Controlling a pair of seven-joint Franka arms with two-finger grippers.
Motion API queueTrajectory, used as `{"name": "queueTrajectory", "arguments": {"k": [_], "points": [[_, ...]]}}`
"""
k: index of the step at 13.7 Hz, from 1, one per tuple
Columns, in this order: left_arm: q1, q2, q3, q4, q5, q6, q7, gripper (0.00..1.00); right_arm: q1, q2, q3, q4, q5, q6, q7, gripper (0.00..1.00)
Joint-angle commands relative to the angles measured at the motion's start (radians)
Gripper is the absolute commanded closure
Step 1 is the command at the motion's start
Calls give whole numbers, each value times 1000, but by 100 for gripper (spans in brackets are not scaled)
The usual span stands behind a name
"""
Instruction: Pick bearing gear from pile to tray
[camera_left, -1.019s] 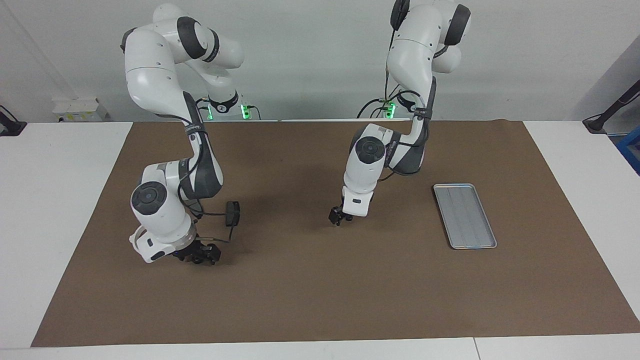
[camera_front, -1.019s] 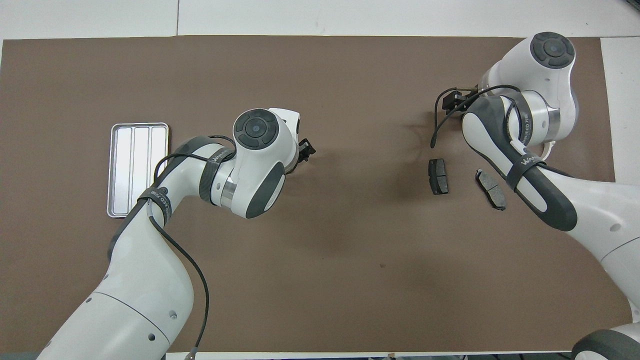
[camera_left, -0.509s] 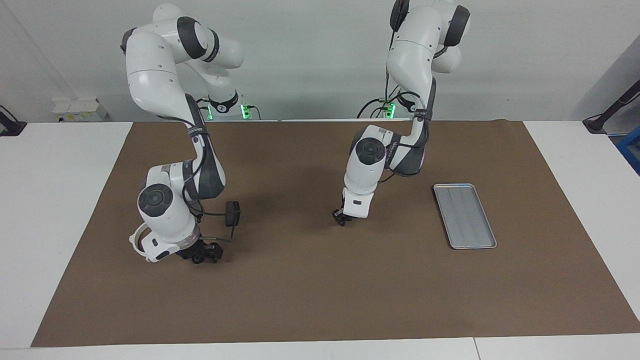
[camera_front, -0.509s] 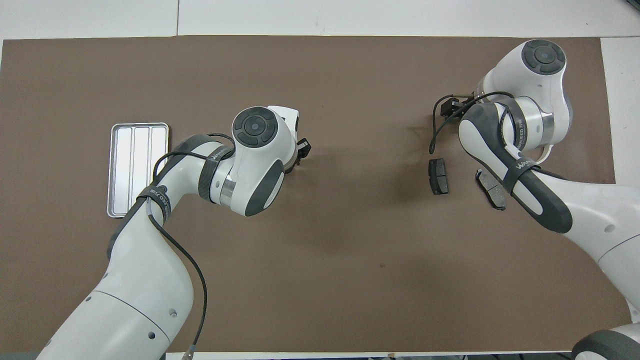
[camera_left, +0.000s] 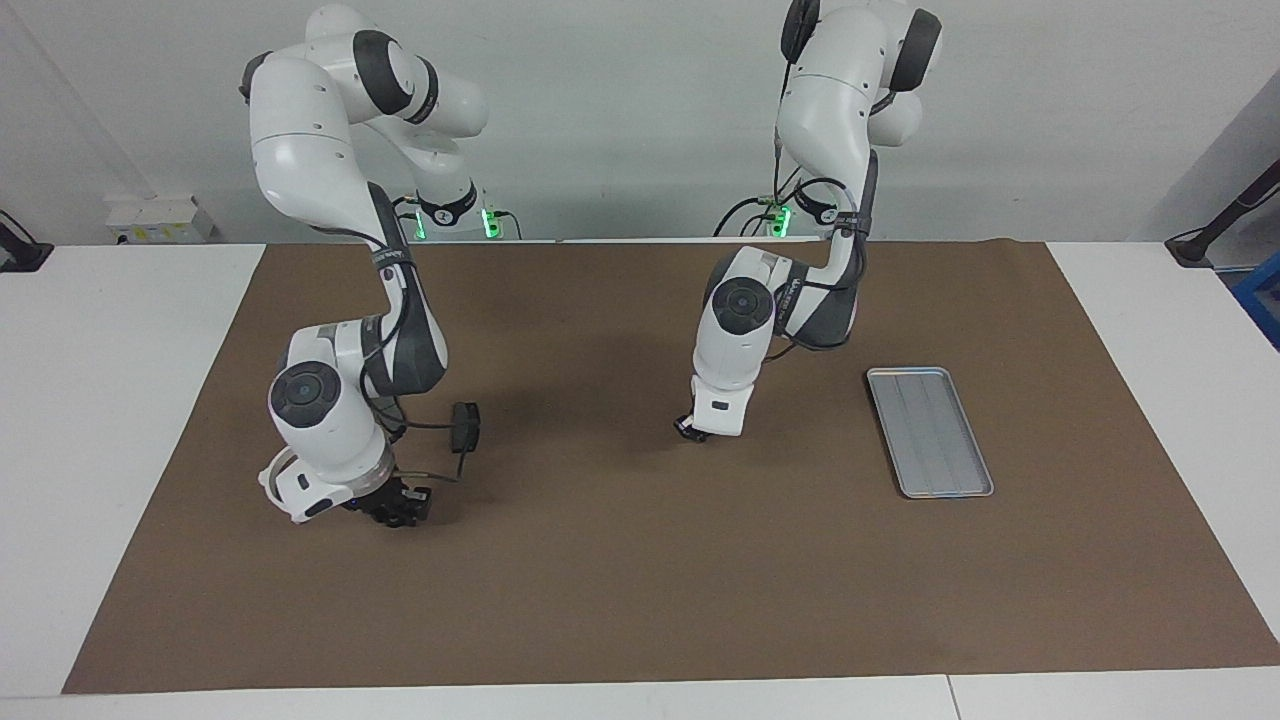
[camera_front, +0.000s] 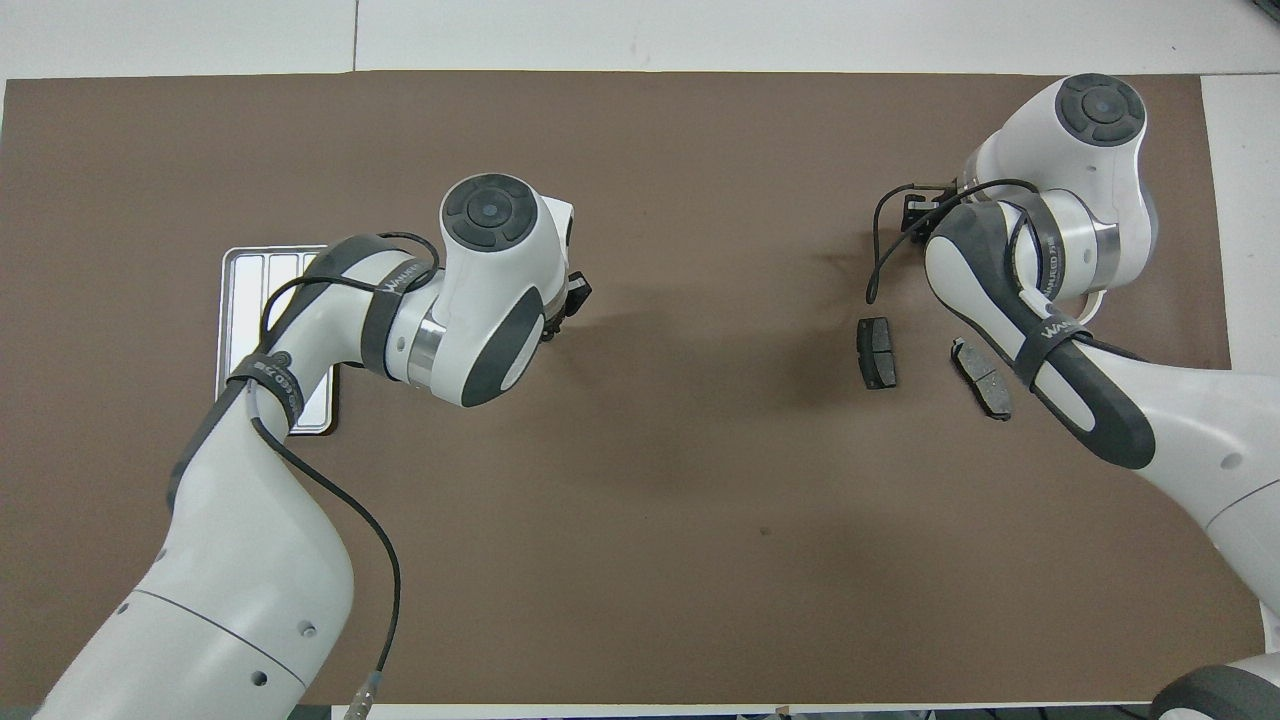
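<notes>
The pile's two dark brake pads (camera_front: 877, 352) (camera_front: 982, 378) lie on the brown mat toward the right arm's end; one pad (camera_left: 465, 427) shows in the facing view. My right gripper (camera_left: 400, 505) (camera_front: 915, 210) hangs low at the mat beside them. No bearing gear shows in either view. My left gripper (camera_left: 688, 428) (camera_front: 575, 295) is shut just above the mat's middle, and whether it holds anything is hidden. The silver tray (camera_left: 930, 432) (camera_front: 245, 300) lies toward the left arm's end with nothing in it, partly covered by the left arm in the overhead view.
The brown mat (camera_left: 640, 600) covers most of the white table. A black cable (camera_front: 872, 270) loops down from the right wrist near the pads.
The left gripper closed and its arm swung toward the tray. The right arm shifted slightly over the pile, its gripper staying low at the mat.
</notes>
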Motion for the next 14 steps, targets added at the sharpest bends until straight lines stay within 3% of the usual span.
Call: {"name": "queueTrajectory", "arguments": {"k": [1,2,3,6,9,12,14], "points": [[94,-194,1,-193,16,-51,174,99,-26,0,9,-28,-26,17,4,90],[150,-280,1,-287,16,-32,284,99,-27,0,9,-28,-26,16,2,100],[212,-344,1,-353,15,-26,391,99,-27,0,9,-25,-26,11,-7,100],[382,-391,1,-423,15,-5,666,99,-24,-20,9,-13,-26,-38,-21,100],[508,-397,1,-497,15,132,921,99,12,-87,35,126,-23,-331,-66,100],[524,-377,1,-536,15,211,969,99,110,-136,97,306,-7,-623,-47,100],[534,-382,1,-595,15,271,968,99,205,-135,111,407,58,-719,202,100]]}}
